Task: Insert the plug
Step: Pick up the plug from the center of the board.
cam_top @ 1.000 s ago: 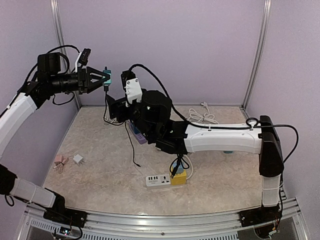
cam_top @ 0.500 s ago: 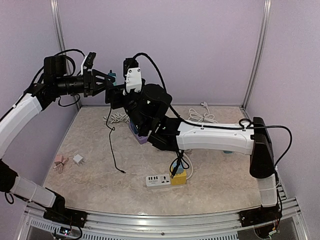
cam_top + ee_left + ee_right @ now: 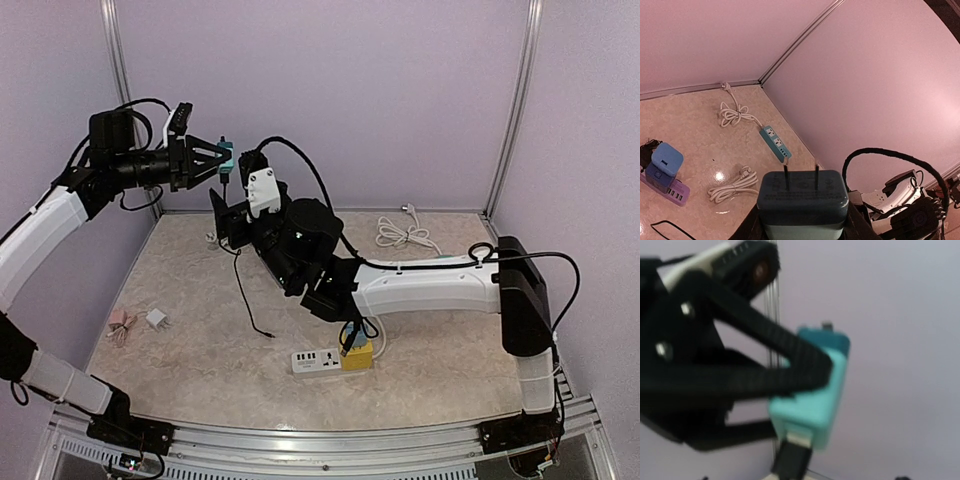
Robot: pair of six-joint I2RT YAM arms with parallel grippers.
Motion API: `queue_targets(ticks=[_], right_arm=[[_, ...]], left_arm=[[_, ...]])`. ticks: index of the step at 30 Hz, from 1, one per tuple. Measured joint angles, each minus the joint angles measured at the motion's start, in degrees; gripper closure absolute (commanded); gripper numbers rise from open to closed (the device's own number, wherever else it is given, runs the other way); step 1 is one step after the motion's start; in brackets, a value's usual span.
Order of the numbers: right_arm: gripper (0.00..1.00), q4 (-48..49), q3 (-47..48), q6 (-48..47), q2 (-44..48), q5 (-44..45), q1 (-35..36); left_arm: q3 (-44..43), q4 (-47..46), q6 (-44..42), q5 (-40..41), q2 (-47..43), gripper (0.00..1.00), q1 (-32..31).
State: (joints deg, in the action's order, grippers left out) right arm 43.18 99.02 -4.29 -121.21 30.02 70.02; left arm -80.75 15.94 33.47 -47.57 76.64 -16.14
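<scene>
Plug [image 3: 802, 200] first: your left end effector [image 3: 218, 160] is pinching the teal body by its sides, high above the bench [image 3: 200, 370] at the far left. The two prongs are pointing upward from the top of the body. One black cable [image 3: 245, 295] is hanging from the body, with its free end lying loose on the bench.

Your right end effector [image 3: 228, 217] is hovering just below and beside the plug, and its camera is filling with the teal body at close range. Its jaws are spread. So the left arm is holding the task's thing, and the right is waiting close by.

You are choosing among three power strips, all lying flat well below the plug:
- a white strip with a yellow end [image 3: 330, 358] near the front
- a purple strip [image 3: 671, 191] carrying one blue adapter [image 3: 665, 161]
- a teal strip [image 3: 774, 142] beside the wall

Two coiled white cords [image 3: 735, 112] are lying between them. You are likely going to need the prongs turned downward before any socket comes within reach.
</scene>
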Motion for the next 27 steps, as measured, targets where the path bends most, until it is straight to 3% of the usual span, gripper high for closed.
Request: queue_targets(ticks=[8,20,23,25,26,27], right_arm=[[0.25,-0.04,4.74,-0.17,-0.76,0.94,-0.07],[0.42,-1.92,10.95,-2.23,-5.7,3.8,-0.35],[0.52,-2.21,10.95,-3.39,-5.79,4.85,-0.35],[0.65,-2.58,10.95,-4.11,-5.88,6.03,-0.33],[0.75,-2.67,10.95,-4.63,-5.88,6.32,-0.35],[0.96,-2.62,10.95,-4.68,-5.88,6.95,-0.35]], left_arm=[[0.0,-0.09,-0.09,0.0,0.68,1.0,-1.29],[1.27,-1.33,-0.35,0.0,0.68,1.0,-2.23],[2.45,-1.84,-0.31,0.02,0.68,1.0,-2.27],[3.08,-2.23,-0.35,-0.04,0.66,1.0,-2.27],[3.26,-2.43,-0.33,-0.02,0.66,1.0,-2.27],[3.37,-2.62,-0.35,0.0,0.66,1.0,-2.27]])
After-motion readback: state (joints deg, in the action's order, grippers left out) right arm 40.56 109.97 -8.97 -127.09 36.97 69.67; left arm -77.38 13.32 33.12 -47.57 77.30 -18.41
